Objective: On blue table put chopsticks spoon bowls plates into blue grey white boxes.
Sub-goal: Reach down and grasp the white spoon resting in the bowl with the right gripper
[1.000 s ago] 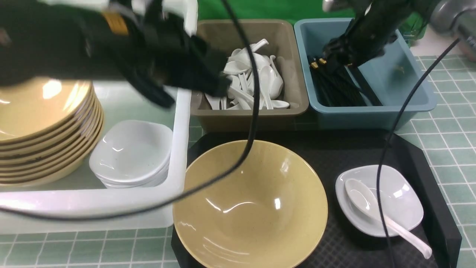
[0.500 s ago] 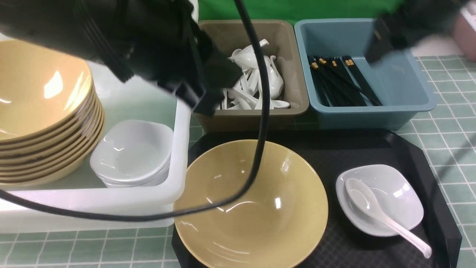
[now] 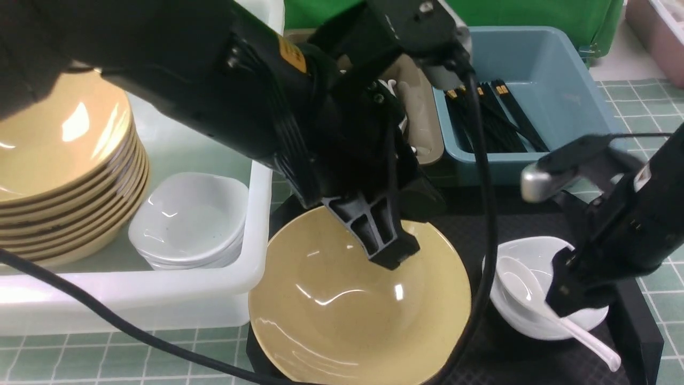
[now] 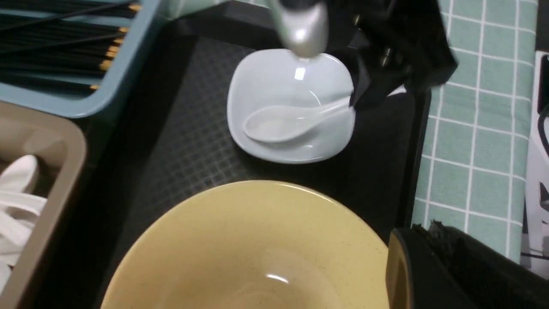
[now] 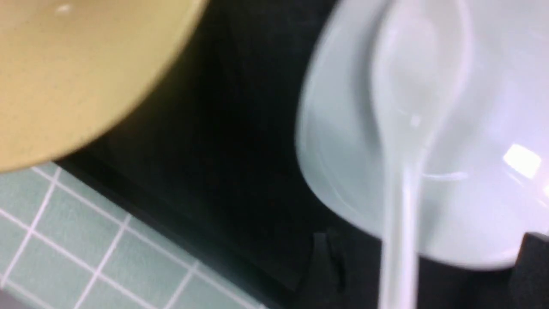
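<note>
The left pincer (image 3: 382,243) hung high over the single large yellow bowl (image 3: 342,299) on the black tray (image 3: 523,219). Only one of its fingers (image 4: 433,266) showed, beside the bowl's rim, so I could not tell how far it was spread. It held nothing. The right pincer (image 3: 566,299) was down at the one white square dish (image 3: 507,315) on the same tray. Its jaws stood apart with the handle of the one white spoon (image 3: 515,275) running between them, not gripped. The spoon's scoop lay in the dish.

Three boxes stood on the tiled tabletop (image 3: 646,107). The white box (image 3: 256,214) held one stack of yellow bowls (image 3: 64,160), its rims too close to count surely, and one stack of white dishes (image 3: 187,219). The blue box (image 3: 566,91) held a bundle of many black chopsticks (image 3: 497,123). The grey box (image 3: 427,133) was mostly hidden behind the left arm.
</note>
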